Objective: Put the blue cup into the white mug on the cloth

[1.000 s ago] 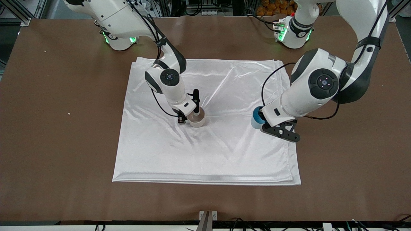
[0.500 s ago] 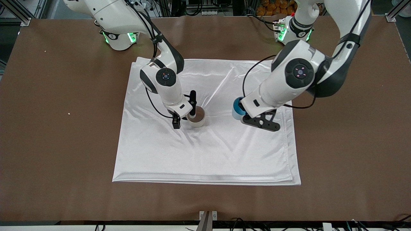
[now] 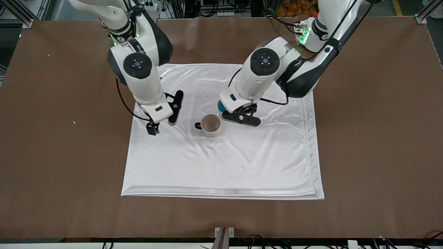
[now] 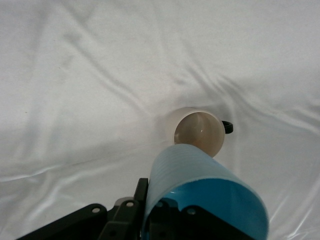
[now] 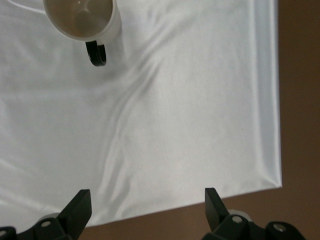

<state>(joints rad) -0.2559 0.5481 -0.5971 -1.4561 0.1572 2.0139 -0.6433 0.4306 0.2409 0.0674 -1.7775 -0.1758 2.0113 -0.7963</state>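
Observation:
The white mug (image 3: 211, 125) stands upright on the cloth (image 3: 242, 166), its black handle toward the right arm's end. My left gripper (image 3: 224, 110) hangs over the cloth just beside the mug, shut on the wall of the blue cup (image 3: 220, 105). In the left wrist view the blue cup (image 4: 200, 185) is pinched at its rim by my left gripper (image 4: 152, 200), with the mug (image 4: 199, 132) just past it. My right gripper (image 3: 162, 126) is open and empty over the cloth, apart from the mug. The right wrist view shows its spread fingers (image 5: 82, 200) and the mug (image 5: 80, 17).
The cloth lies wrinkled on the brown table (image 3: 380, 138), which runs wide around it. In the right wrist view the cloth's edge (image 5: 272, 125) and bare table (image 5: 300, 100) show under the right gripper.
My right gripper has let go of the mug and drawn back toward the right arm's end. My left arm has carried the blue cup across the cloth to beside the mug.

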